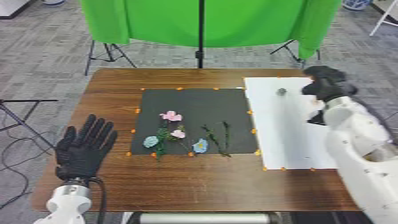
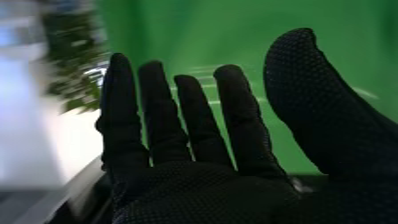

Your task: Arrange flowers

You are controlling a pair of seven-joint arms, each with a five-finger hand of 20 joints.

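In the head view, my left hand (image 1: 84,147) hovers over the table's left side with its fingers straight and spread. My right hand (image 1: 329,85) is over the right edge of the white sheet, holding nothing that I can see. Its fingers are straight and the thumb stands apart in the right wrist view, where the hand (image 2: 204,192) is empty. On the black mat lie a pink flower (image 1: 171,116), a smaller pink flower (image 1: 178,134), a light blue flower (image 1: 151,141), a bluer flower (image 1: 200,146) and green stems (image 1: 226,135).
A small grey object (image 1: 282,92) stands on the white sheet (image 1: 284,130), near its far end. The black mat (image 1: 187,100) lies to its left, and orange marks line both. A green cloth (image 1: 160,22) hangs on stands behind the brown table (image 1: 204,180).
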